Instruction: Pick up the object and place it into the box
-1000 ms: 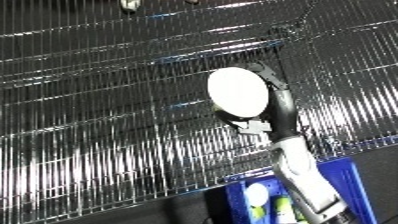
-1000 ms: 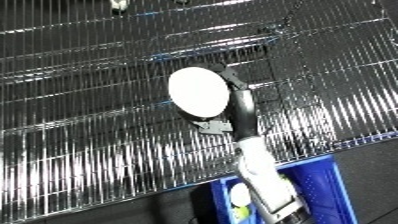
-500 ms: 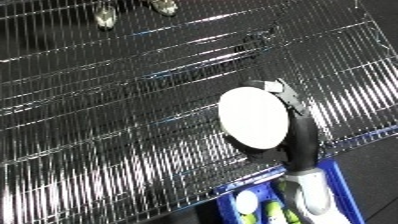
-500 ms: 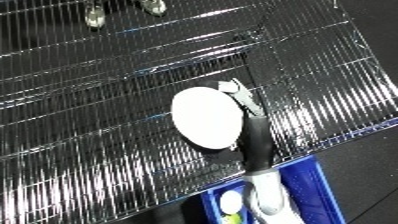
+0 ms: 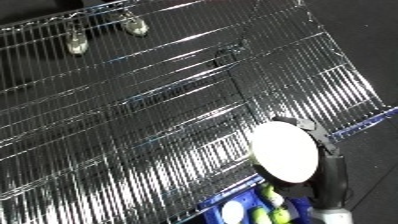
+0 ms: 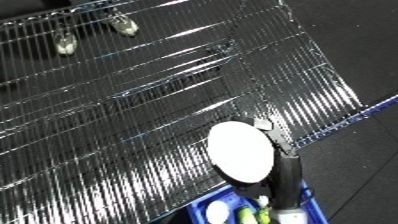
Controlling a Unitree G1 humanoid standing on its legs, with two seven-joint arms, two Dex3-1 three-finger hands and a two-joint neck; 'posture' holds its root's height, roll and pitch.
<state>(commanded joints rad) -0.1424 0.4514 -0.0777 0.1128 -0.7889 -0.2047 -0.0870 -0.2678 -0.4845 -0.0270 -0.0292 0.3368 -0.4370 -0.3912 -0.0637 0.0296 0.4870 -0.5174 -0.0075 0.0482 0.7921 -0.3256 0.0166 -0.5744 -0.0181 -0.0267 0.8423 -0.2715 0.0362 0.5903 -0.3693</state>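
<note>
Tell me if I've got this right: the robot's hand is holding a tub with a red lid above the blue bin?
Not quite. The lid is white, not red, as the right eye view shows. The right hand does hold the tub above the blue bin.

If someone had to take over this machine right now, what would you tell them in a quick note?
Right robot hand: curled round a tub with a white lid, holding it up in the air.
Left robot hand: not in view.
The tub hangs over the near edge of the wire rack, just above the blue bin, which already holds a few yellowish and white items.
Done: the tub is picked up and carried to the bin.
Left: lower it over the bin's opening and let go.
</note>
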